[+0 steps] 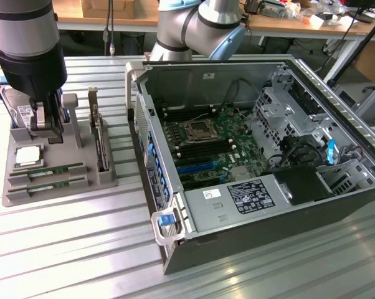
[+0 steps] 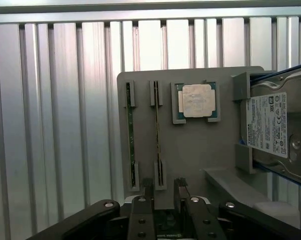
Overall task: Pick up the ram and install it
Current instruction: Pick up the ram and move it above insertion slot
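Observation:
Two green ram sticks lie side by side in slots of the grey holder tray (image 1: 103,177) at the exterior view's left: one ram (image 1: 47,170) and its twin (image 1: 47,182). In the wrist view they stand edge-on, one ram (image 2: 157,135) lined up roughly with the gap between my fingers, the other (image 2: 130,135) beside it. My gripper (image 1: 48,128) hangs above the back of the tray, apart from the sticks. It is open, and nothing is between the fingers (image 2: 148,195).
On the tray also sit a CPU (image 1: 27,156), a silver hard drive (image 2: 275,125) and an upright card with a metal bracket (image 1: 99,137). The open computer case (image 1: 337,118) lies to the exterior view's right, its motherboard (image 1: 206,140) exposed. A ribbed metal table (image 1: 69,249) carries everything.

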You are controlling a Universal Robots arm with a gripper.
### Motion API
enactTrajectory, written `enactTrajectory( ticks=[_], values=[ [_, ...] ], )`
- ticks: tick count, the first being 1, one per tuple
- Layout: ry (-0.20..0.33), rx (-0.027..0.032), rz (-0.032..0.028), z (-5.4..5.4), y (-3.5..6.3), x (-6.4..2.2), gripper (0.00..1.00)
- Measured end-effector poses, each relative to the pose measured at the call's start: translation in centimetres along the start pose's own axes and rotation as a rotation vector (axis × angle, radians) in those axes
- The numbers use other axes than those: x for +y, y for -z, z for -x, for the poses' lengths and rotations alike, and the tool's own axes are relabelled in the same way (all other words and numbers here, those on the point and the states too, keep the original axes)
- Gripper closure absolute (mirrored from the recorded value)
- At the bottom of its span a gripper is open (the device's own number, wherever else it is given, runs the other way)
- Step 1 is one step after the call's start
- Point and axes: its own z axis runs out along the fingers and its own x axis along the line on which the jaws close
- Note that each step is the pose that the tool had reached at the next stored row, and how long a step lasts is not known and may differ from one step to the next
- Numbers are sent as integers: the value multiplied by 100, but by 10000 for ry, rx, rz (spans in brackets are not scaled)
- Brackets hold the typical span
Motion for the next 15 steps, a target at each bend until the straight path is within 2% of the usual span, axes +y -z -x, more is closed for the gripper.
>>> enactTrajectory(
  ticks=[15],
  values=[
    [0,-1,0,-2,-107,-1,70]
  ],
)
